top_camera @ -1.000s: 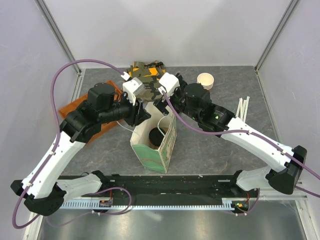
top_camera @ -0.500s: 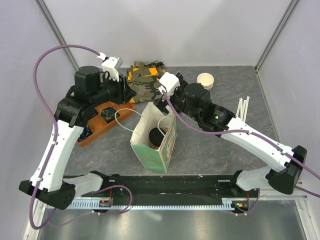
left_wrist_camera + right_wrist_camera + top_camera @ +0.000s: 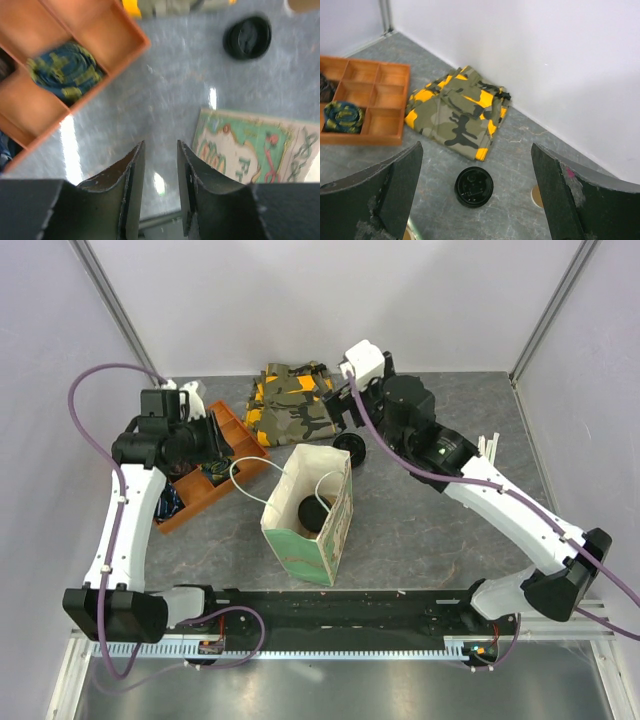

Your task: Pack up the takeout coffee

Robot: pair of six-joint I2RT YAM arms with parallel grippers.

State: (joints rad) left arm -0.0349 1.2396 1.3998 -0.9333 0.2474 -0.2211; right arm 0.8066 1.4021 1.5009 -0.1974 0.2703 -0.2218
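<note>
**Takeout coffee seated in the open bag, both arms apart from it**

Top view: the printed paper bag (image 3: pixel 300 545) stands upright near the middle of the table (image 3: pixel 420 530), its mouth open. The takeout coffee (image 3: pixel 315 512) sits at the bottom of the bag. Only its round black lid shows, and the cup wall is hidden by the bag. The packing step appears complete.

The left gripper (image 3: pixel 160 147) hangs over the left side of the surface, beside the orange tray (image 3: pixel 75 60). Its fingers stand a narrow gap apart with nothing between them. The right gripper (image 3: pixel 476 155) hovers toward the far edge with its jaws spread wide and empty. Below it lie a loose black lid (image 3: pixel 474 186) and a folded camouflage cloth (image 3: pixel 462 112).

Handling, as a judgement: the cup is light and thin-walled, so it would dent under a hard squeeze, and its smooth lid offers a poor, slippery hold and could pop off. It should stay upright. The best hold is across the paper wall just under the lid, where the rim stiffens it. Within the bag, the white cord handles (image 3: pixel 243 475) are the safer place to lift.
</note>
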